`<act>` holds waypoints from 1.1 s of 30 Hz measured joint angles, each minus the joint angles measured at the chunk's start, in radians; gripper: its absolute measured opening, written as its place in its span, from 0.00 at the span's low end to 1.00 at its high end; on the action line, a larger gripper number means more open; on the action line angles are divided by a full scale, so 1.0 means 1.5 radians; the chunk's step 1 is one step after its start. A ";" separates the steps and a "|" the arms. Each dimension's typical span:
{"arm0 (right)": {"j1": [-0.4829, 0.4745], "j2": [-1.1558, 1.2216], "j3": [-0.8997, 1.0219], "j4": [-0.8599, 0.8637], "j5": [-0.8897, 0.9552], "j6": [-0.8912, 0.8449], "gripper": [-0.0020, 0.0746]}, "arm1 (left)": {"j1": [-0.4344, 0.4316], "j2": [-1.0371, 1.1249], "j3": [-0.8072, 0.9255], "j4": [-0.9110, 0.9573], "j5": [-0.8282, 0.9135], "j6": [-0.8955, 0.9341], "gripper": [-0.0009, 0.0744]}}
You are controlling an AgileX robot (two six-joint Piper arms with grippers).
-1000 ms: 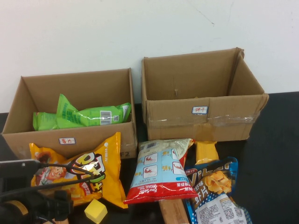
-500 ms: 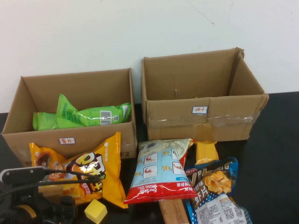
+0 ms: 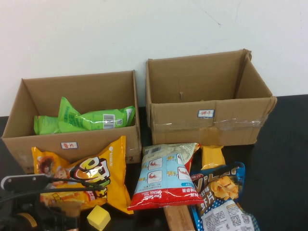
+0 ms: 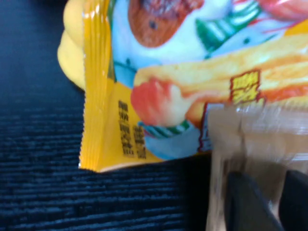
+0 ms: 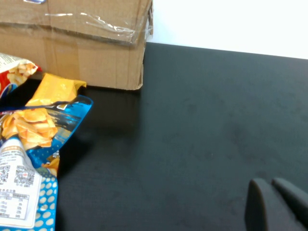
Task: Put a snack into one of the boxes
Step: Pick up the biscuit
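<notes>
Two pincers are entered first, being nearest. The left pincer [image 4: 262,202] sits low at the near left edge of the black table [image 3: 284,159], at a brown block in front of the snack; its dark tips stand close together, but whether they have actually pinched the block cannot be told. The right pincer [image 5: 276,204] shows only in its own wrist view, parked over bare table to the right of the pile, its two dark tips drawn together and holding nothing.

Item, snack: one large yellow-orange chip bag [image 3: 79,180] with black-and-yellow lettering, a cartoon face and a picture of fries, lying flat on the table just in front of the left box. A small yellow cube [image 3: 98,217] lies just beside its near corner.

Item: one light-blue-and-red bag [image 3: 163,178], centre, beside the snack. One dark-blue chip bag [image 3: 219,185] to its right, with a small orange packet [image 3: 212,156] behind it and a wooden board [image 3: 178,217] showing beneath.

Item, far row: one open brown cardboard box on the left [image 3: 72,142], already holding bright green bags [image 3: 86,119]; one open brown cardboard box on the right [image 3: 211,120], taped along its front, no contents visible.

Risks, as judged: a grip on the thin crimped edge alone may slip once the bag's weight hangs from it. The puffed bag may catch the near wall of the left box if lifted low, or drag the yellow cube along.
</notes>
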 joint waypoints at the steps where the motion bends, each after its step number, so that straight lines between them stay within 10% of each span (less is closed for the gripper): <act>1: 0.000 0.000 0.000 0.000 0.000 0.000 0.03 | 0.000 -0.013 0.000 0.002 0.004 -0.001 0.21; 9: 0.000 0.000 0.000 0.000 0.000 0.000 0.03 | 0.000 -0.129 0.000 0.025 0.058 -0.005 0.23; 17: 0.000 0.000 0.000 0.000 0.000 0.000 0.03 | -0.042 -0.152 -0.064 0.023 0.401 -0.056 0.86; 33: 0.000 0.000 0.000 0.000 0.000 0.000 0.03 | -0.061 0.062 -0.140 0.003 0.401 -0.053 0.90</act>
